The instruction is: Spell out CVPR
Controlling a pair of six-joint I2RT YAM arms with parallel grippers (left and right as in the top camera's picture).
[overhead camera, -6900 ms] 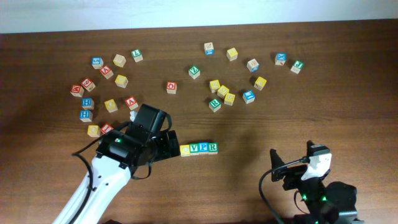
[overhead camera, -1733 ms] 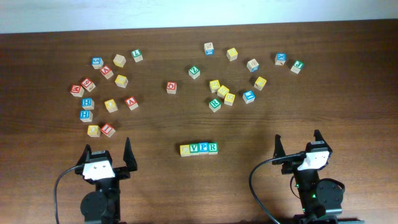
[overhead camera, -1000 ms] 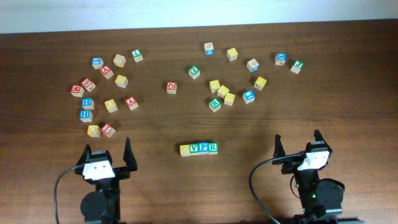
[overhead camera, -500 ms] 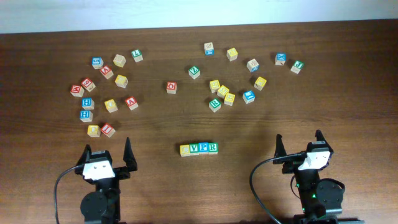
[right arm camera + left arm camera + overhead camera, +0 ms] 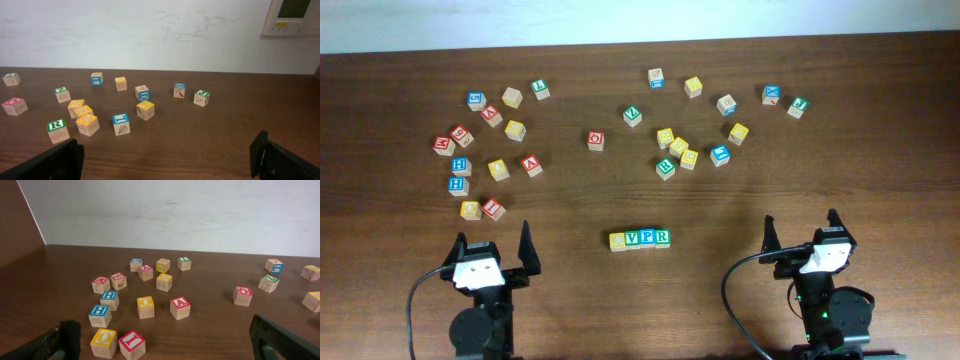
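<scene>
Four letter cubes stand in a touching row at the front middle of the table: the yellow-faced cube (image 5: 617, 241), the green V (image 5: 632, 238), the blue P (image 5: 647, 238) and the green R (image 5: 662, 237). My left gripper (image 5: 491, 243) is open and empty at the front left, well left of the row. My right gripper (image 5: 799, 231) is open and empty at the front right, well right of it. The row shows in neither wrist view. The left wrist view shows my left gripper (image 5: 167, 337) wide open; the right wrist view shows my right gripper (image 5: 167, 157) wide open.
Several loose cubes lie at the back left, nearest my left gripper a yellow O (image 5: 104, 342) and a red I (image 5: 132, 344). More lie at the back right, including another green R cube (image 5: 58, 130) and a blue one (image 5: 121, 123). A red cube (image 5: 595, 140) sits alone mid-back.
The left arm, earlier reaching to the row's left end, has drawn back to the front left. In the last second no cube has moved.
</scene>
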